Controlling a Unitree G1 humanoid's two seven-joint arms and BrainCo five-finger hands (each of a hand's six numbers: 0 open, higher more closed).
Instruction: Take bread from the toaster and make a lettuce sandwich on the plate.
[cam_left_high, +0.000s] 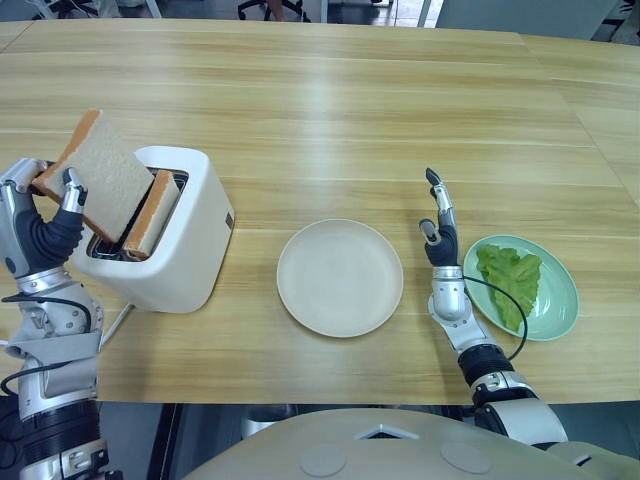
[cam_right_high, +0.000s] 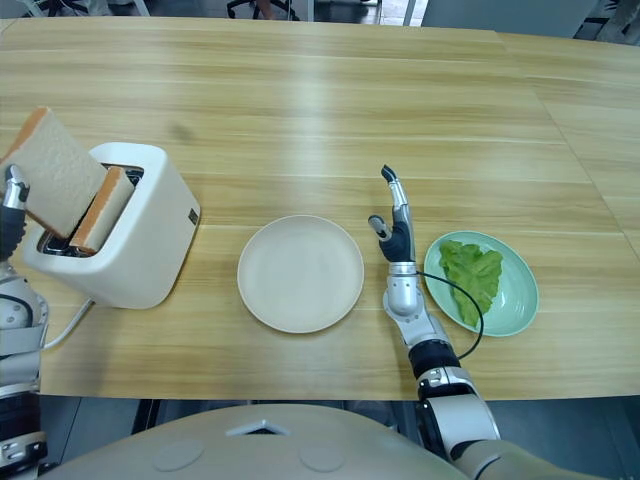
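right hand (cam_left_high: 440, 238) spread, empty, upright between plate (cam_left_high: 340, 277) and green dish (cam_left_high: 562, 290) of lettuce (cam_left_high: 510, 278) | left hand (cam_left_high: 48, 228) pinching bread slice (cam_left_high: 100, 175), tilted above toaster (cam_left_high: 185, 258) | second slice (cam_left_high: 150, 215) leaning in slot

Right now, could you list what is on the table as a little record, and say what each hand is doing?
left hand: gripping a bread slice, tilted, mostly out of the toaster
second slice: leaning in the toaster slot
plate: middle of the table, nothing on it
right hand: open, upright, between plate and green dish
lettuce: in the green dish
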